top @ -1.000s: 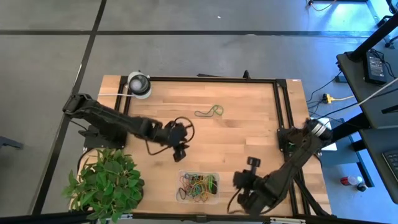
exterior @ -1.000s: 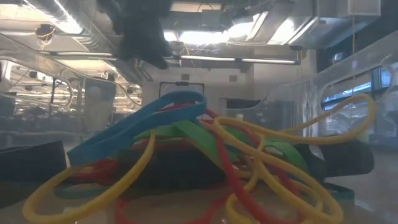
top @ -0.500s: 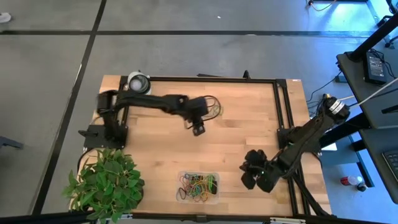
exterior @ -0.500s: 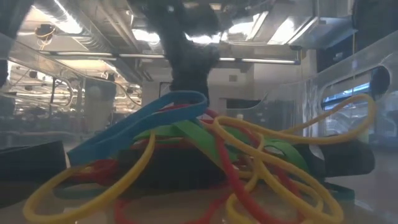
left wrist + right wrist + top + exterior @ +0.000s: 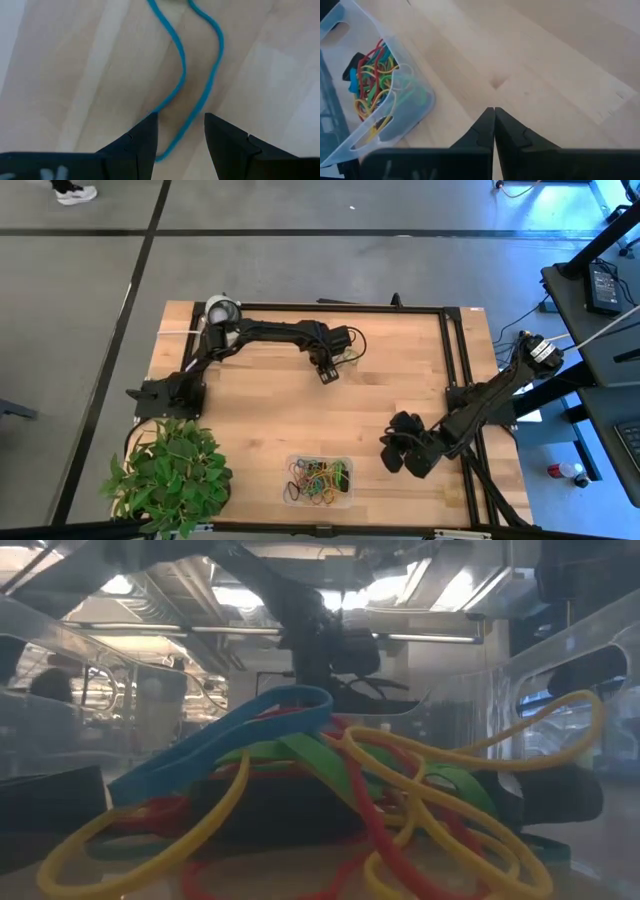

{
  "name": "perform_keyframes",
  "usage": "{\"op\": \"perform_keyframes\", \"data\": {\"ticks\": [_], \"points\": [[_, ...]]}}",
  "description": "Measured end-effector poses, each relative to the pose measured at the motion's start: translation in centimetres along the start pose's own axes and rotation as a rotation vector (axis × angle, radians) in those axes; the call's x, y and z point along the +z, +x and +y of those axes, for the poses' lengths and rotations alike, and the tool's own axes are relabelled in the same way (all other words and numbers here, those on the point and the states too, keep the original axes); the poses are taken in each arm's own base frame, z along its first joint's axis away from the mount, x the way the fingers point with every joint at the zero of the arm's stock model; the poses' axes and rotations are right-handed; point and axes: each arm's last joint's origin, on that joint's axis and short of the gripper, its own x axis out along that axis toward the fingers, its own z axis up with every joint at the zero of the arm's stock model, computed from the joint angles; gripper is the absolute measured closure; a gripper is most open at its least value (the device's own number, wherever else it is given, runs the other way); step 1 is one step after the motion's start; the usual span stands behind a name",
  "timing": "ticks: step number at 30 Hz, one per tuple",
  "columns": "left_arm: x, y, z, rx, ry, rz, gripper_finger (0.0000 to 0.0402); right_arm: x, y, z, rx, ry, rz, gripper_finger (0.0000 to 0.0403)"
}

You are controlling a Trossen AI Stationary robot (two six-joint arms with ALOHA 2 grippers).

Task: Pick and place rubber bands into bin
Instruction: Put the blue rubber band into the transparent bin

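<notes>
Rubber bands [image 5: 319, 478] heaped in bin [image 5: 292, 496], left gripper [image 5: 180, 137] parted over blue band [image 5: 192, 80]

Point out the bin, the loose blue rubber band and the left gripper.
bin [image 5: 292, 492]: high view, left rim.
blue rubber band [image 5: 178, 55]: left wrist view, left strand.
left gripper [image 5: 180, 135]: left wrist view, gap between open fingertips.

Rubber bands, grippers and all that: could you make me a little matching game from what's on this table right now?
Things:
1. left gripper
2. right gripper
3. bin
4. potted plant

States or places:
a. holds a heap of coloured rubber bands
b. open, its fingers either side of a blue rubber band on the wood
c. at the table's near left corner
d. shut, holding nothing, over bare wood beside the bin

Pairs: 1-b, 2-d, 3-a, 4-c
</notes>
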Motion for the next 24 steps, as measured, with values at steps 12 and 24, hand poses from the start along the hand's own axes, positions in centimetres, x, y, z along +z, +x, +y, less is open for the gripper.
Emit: {"op": "perform_keyframes", "data": {"ticks": [12,24], "points": [[-0.1,1.2,-1.2,0.072,0.099,0.002,0.0355,0.1,0.1,0.0,-0.002,0.004,-0.001,0.0387],[-0.7,-5.3,-3.2,0.119,0.116,-0.104,0.0399,0.1,0.1,0.0,0.001,0.006,-0.001,0.0387]]}}
